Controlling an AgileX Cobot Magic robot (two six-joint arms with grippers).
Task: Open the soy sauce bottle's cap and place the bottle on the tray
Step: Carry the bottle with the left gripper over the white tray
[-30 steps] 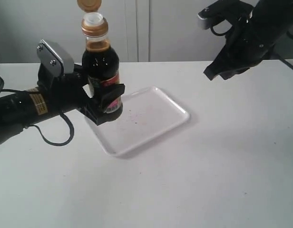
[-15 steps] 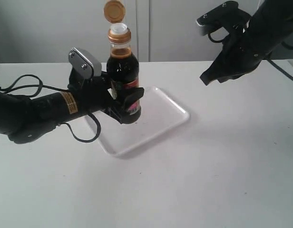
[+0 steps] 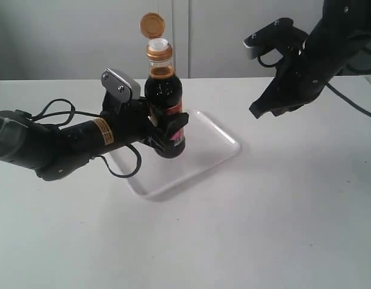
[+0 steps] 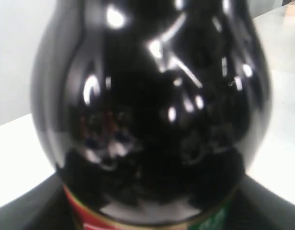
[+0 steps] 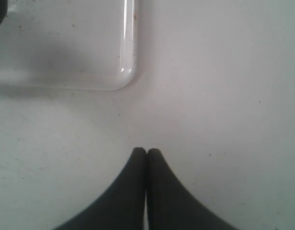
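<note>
My left gripper (image 3: 167,129) is clamped on the bottle (image 3: 164,105), upright over the tray (image 3: 215,147), cap (image 3: 152,25) flipped open. I should lower straight down, keep it level, and release only once its base sits flat. My right gripper (image 5: 146,152) hangs pressed together, aside.

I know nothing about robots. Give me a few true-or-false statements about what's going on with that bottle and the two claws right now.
1. The cap is flipped open. True.
2. The left claw grips the soy sauce bottle. True.
3. The right claw is wide open. False: its fingertips are pressed together, holding nothing.
4. The bottle lies on its side. False: it is upright.
5. The tray is white. True.
</note>
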